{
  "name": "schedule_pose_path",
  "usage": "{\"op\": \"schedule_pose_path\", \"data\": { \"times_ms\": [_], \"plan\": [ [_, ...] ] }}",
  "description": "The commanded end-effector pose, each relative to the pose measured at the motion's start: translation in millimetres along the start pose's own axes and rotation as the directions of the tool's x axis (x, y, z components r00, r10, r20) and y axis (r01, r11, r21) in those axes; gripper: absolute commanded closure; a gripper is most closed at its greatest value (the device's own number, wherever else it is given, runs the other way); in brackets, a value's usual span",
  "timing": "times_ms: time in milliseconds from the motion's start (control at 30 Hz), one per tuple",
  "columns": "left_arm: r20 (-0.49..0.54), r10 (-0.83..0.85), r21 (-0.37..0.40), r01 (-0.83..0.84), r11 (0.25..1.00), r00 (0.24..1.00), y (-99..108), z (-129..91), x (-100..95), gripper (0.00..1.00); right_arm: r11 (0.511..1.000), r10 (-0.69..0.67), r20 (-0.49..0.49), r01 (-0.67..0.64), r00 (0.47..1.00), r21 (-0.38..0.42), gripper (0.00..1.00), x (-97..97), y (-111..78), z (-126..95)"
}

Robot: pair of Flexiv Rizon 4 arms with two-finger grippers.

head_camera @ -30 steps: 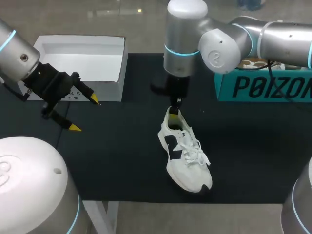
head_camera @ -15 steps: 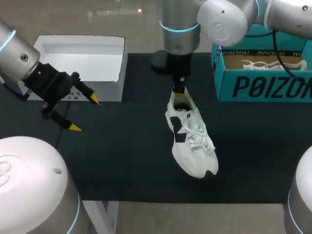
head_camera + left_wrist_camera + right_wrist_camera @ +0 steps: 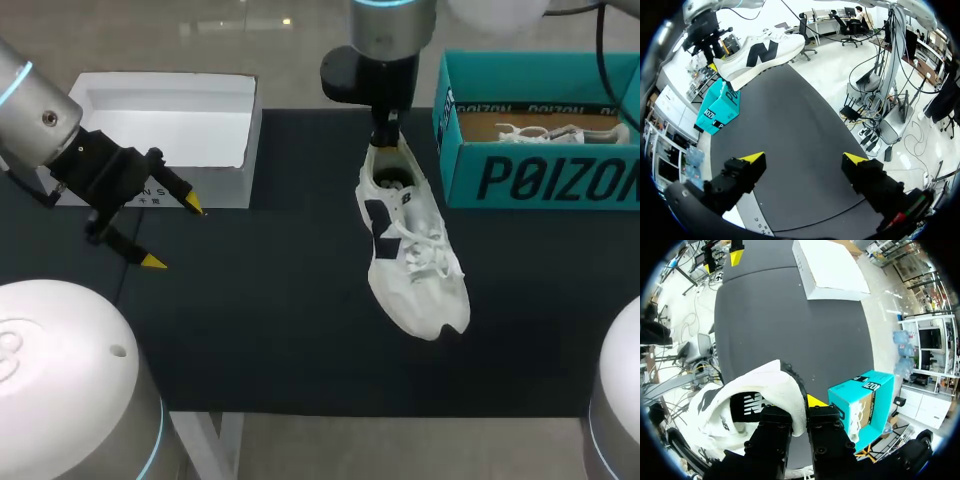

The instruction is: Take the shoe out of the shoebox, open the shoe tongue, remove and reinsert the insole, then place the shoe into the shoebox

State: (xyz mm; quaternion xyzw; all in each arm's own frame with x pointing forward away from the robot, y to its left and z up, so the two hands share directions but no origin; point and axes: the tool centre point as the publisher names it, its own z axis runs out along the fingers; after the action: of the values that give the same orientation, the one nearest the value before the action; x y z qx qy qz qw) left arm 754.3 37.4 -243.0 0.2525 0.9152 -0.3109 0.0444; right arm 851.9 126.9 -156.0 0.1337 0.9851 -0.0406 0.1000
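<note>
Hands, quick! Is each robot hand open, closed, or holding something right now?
Left hand: open, holding nothing.
Right hand: closed on the heel of the white shoe, which is lifted off the table.

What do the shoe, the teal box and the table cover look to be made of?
Shoe: white matte upper, likely mesh or synthetic leather, with corded laces; exact textile unclear. Teal box: printed cardboard, judging by its thin straight walls. Table cover: dark matte mat, perhaps rubber or felt; it shows no glare.
</note>
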Motion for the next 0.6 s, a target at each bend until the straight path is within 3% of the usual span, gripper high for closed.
{"op": "schedule_pose_path", "data": {
  "times_ms": [33, 267, 600],
  "plan": [
    [-0.003, 0.0, -0.003, 0.0, 1.0, 1.0, -0.2, 0.4, -0.6, 0.0, 1.0, 0.007, 0.026, -0.007, 1.0, 0.008, 1.0, -0.4, -2.7, -34.1],
    [-0.003, 0.0, -0.003, 0.0, 1.0, 1.0, -0.2, 0.4, -0.6, 0.0, 1.0, 0.017, 0.071, -0.016, 0.997, -0.021, 1.0, 1.7, -4.7, -55.0],
    [-0.003, 0.0, -0.003, 0.0, 1.0, 1.0, -0.2, 0.4, -0.6, 0.0, 0.999, -0.013, 0.052, 0.015, 0.999, -0.042, 1.0, 4.0, -2.0, -58.9]
  ]
}}
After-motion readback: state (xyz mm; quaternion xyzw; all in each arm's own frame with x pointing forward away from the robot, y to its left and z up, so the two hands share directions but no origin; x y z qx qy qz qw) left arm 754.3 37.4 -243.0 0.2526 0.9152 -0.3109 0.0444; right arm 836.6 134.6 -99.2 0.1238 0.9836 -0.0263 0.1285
